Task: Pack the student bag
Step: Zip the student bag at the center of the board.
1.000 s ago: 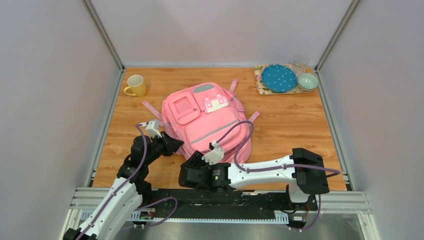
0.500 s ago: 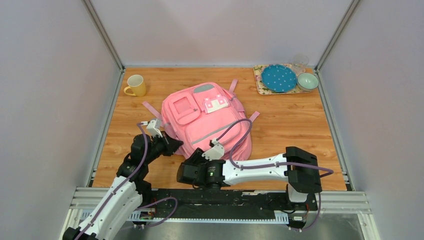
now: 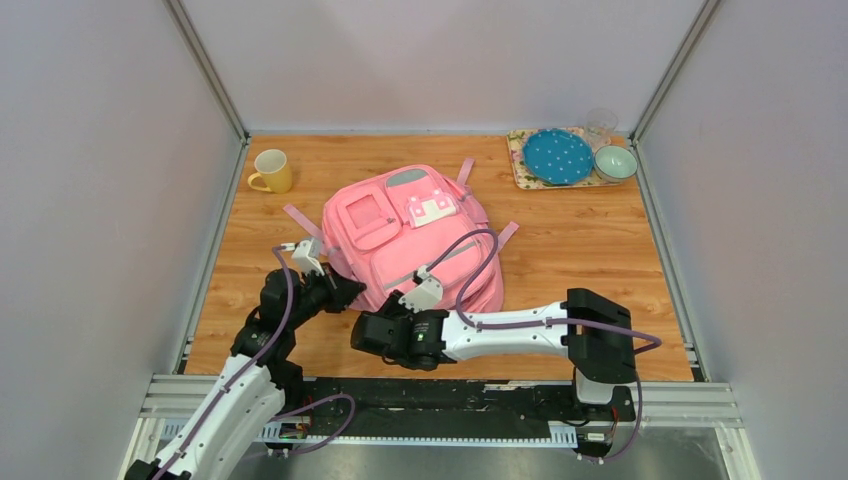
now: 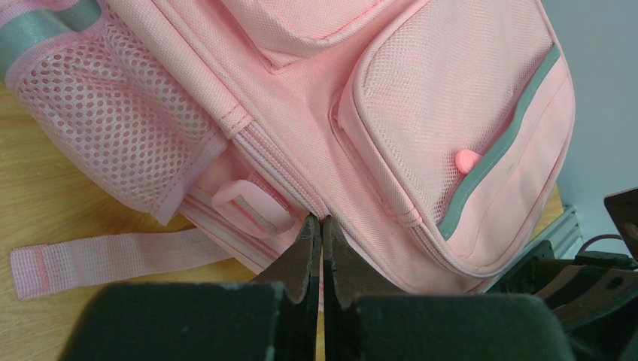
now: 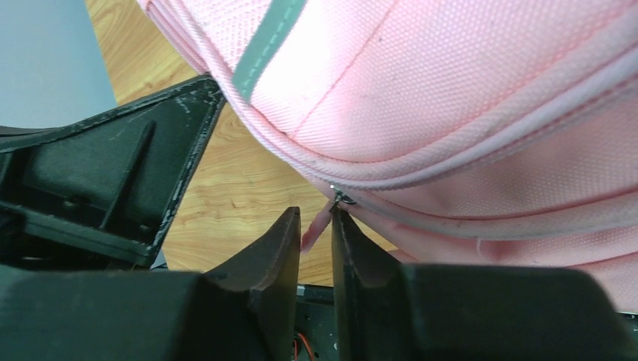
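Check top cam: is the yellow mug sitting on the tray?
No, the yellow mug stands directly on the table at the far left, while the tray is at the far right.

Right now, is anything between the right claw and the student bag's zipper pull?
Nothing visible. The pink zipper pull of the student bag hangs inside the right claw, between its two fingers, not yet clamped.

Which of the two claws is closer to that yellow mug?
Left. The left gripper is at the near-left corner of the pink backpack, with the yellow mug beyond it to the left. The right gripper is at the backpack's near edge, farther from the mug.
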Robot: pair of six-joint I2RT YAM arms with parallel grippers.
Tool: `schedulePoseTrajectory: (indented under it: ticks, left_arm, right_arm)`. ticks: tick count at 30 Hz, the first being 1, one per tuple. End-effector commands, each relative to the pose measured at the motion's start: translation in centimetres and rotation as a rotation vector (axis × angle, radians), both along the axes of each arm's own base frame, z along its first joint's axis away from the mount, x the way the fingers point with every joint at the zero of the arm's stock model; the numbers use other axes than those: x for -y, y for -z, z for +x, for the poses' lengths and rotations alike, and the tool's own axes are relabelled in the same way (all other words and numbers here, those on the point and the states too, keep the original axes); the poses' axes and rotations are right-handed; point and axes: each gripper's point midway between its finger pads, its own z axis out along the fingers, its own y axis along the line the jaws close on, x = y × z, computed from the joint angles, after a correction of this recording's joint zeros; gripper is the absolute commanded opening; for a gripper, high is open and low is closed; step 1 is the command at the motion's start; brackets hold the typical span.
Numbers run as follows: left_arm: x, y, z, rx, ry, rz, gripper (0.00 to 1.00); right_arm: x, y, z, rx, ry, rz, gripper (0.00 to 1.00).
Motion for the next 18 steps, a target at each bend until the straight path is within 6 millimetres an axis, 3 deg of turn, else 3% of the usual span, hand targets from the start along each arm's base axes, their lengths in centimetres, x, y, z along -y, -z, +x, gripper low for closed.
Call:
schedulePoseTrajectory:
  ticks: [1, 5, 12, 18]
  left_arm:
    - [0.8, -2.0, -0.4, 0.043, 0.064, -0.012, 0.0]
    - [0.8, -1.8, -0.4, 0.036, 0.064, -0.012, 0.0]
    - [0.0, -0.8, -0.2, -0.014, 0.024, 0.037, 0.0]
    - [-1.3, -0.4, 0.3, -0.034, -0.03, 0.109, 0.0]
  right_arm:
    - [-1.1, -0.5, 0.6, 0.013, 0.004, 0.026, 0.19]
    - [-0.6, -0.3, 0.5, 0.013, 0.003, 0.01, 0.0]
    - [0.6, -2.4, 0.7, 0.108, -0.116, -0.113, 0.0]
    - [2.9, -4.5, 0.9, 0.211, -0.276, -0.245, 0.0]
